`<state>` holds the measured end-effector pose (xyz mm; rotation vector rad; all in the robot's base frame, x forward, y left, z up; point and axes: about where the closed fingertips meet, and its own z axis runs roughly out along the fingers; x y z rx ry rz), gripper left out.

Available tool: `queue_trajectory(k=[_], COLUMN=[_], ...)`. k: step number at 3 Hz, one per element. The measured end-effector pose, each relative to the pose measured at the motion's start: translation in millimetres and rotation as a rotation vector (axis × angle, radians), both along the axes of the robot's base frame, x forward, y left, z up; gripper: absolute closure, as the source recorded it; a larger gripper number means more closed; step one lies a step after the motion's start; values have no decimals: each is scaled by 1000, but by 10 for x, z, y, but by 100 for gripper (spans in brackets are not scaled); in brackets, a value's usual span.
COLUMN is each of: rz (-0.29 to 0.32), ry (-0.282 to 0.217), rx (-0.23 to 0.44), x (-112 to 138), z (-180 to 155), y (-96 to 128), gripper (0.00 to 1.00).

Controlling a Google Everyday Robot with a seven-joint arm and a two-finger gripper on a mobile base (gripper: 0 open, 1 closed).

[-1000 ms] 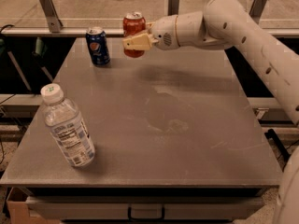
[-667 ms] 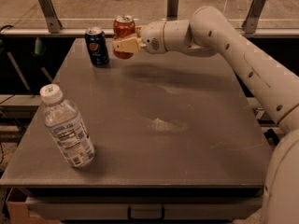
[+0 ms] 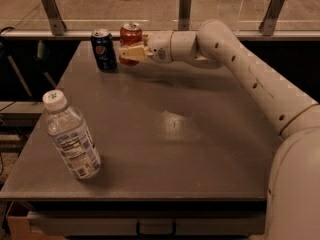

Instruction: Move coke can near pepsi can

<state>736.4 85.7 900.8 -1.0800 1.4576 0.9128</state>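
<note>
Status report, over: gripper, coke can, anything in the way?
Status: gripper at table far edge, opening around coke can. Can beside pepsi can, small gap between. Nothing blocking: water bottle at front left.

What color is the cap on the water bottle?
White cap, camera view. The gripper is releasing the coke can at the table's far edge.

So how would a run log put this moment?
gripper: at table far edge, jaws opening around coke can | coke can: beside pepsi can, small gap | being released
</note>
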Motion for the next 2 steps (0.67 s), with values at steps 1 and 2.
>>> queue_trajectory(k=[1,2], rz=[14,41], ry=[2,2], rx=[-19,-35], x=[22,10], z=[-139,-226], y=[41,106], gripper=[36,12])
